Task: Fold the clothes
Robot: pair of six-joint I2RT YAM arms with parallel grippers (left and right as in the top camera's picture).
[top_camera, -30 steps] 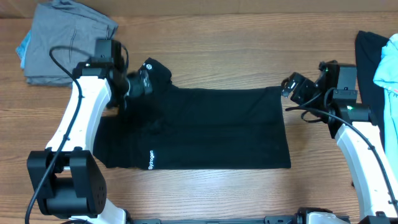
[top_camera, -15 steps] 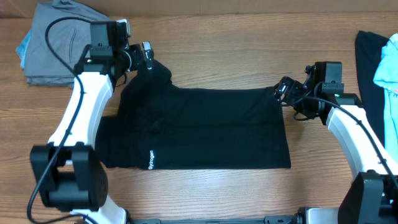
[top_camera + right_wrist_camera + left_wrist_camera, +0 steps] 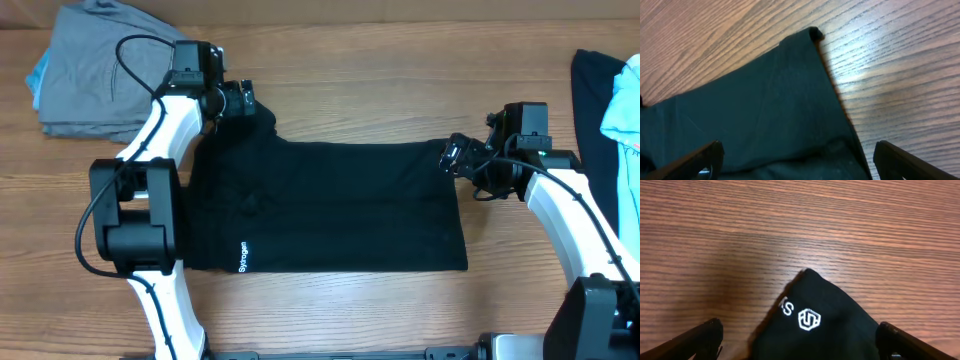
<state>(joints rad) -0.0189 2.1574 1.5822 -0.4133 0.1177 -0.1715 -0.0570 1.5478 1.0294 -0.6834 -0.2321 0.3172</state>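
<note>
A black short-sleeved shirt [image 3: 330, 210] lies flat across the middle of the table, small white lettering [image 3: 242, 256] near its front edge. My left gripper [image 3: 240, 100] is at the shirt's far left sleeve tip. In the left wrist view it stands open [image 3: 800, 347], its fingers on either side of the sleeve tip with the white logo [image 3: 809, 320]. At the shirt's far right corner my right gripper [image 3: 455, 155] is also open [image 3: 800, 165], with its fingers still above the corner fabric [image 3: 790, 100]. Neither gripper holds the cloth.
A folded grey garment [image 3: 100, 70] on a light blue one [image 3: 38, 75] lies at the back left. Black [image 3: 595, 100] and light blue [image 3: 625, 100] clothes are piled at the right edge. Bare wood surrounds the shirt.
My left gripper has moved from above the shirt's shoulder back to the sleeve tip. The right gripper has shifted a little left, over the shirt's corner. Both stayed open.
</note>
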